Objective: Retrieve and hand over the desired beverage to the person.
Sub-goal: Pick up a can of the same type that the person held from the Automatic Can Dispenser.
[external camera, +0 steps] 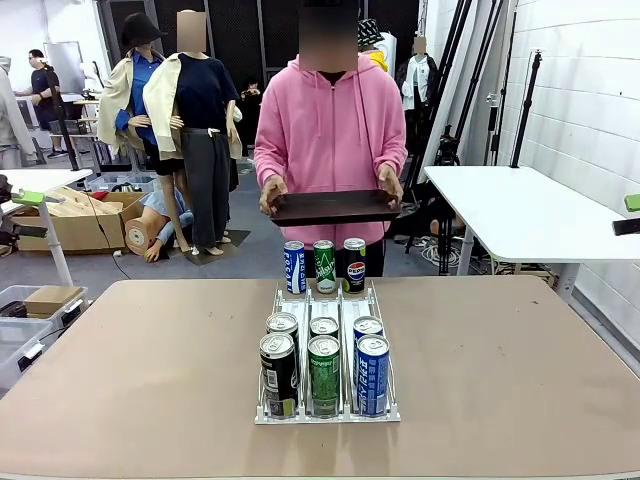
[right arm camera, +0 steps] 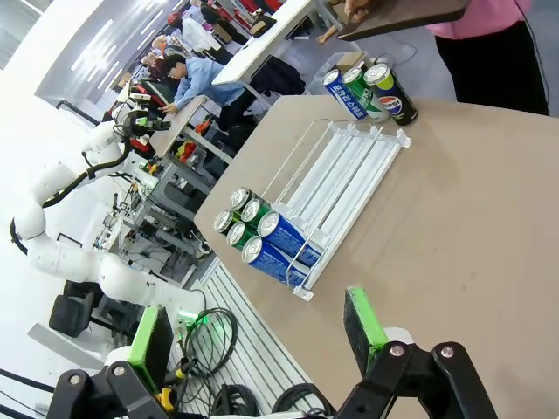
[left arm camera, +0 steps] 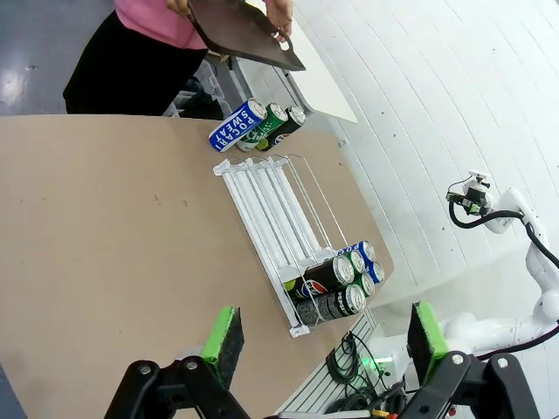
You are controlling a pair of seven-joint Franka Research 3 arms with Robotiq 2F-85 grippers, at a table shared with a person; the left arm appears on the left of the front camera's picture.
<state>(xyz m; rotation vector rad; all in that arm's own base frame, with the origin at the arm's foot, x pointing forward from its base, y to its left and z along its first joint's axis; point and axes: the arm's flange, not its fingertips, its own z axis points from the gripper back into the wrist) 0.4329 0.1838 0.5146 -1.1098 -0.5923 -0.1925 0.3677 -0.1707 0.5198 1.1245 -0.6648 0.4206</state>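
The person [external camera: 330, 130], in a pink hoodie, stands at the far side of the counter [external camera: 150, 360] and holds a dark tray [external camera: 335, 207] level with both hands, one at each end; the tray hangs over the counter's far edge and touches nothing on it.

Just below it, three cans stand upright in a close row near that edge: a blue can [external camera: 294, 267], a green can [external camera: 325, 266] and a dark Pepsi can [external camera: 354, 264]; a white wire rack [external camera: 327, 300] with three lanes runs from just beside them towards the robot's side; six more cans sit at its near end, two to a lane, the front row being a black can [external camera: 279, 372], a green one [external camera: 324, 374] and a blue one [external camera: 372, 374].

The left tool [left arm camera: 325, 336] hovers by the counter's near side, its green pads spread wide with nothing between them; the right tool [right arm camera: 258, 330] is likewise spread and empty; both are well apart from the rack and every can.
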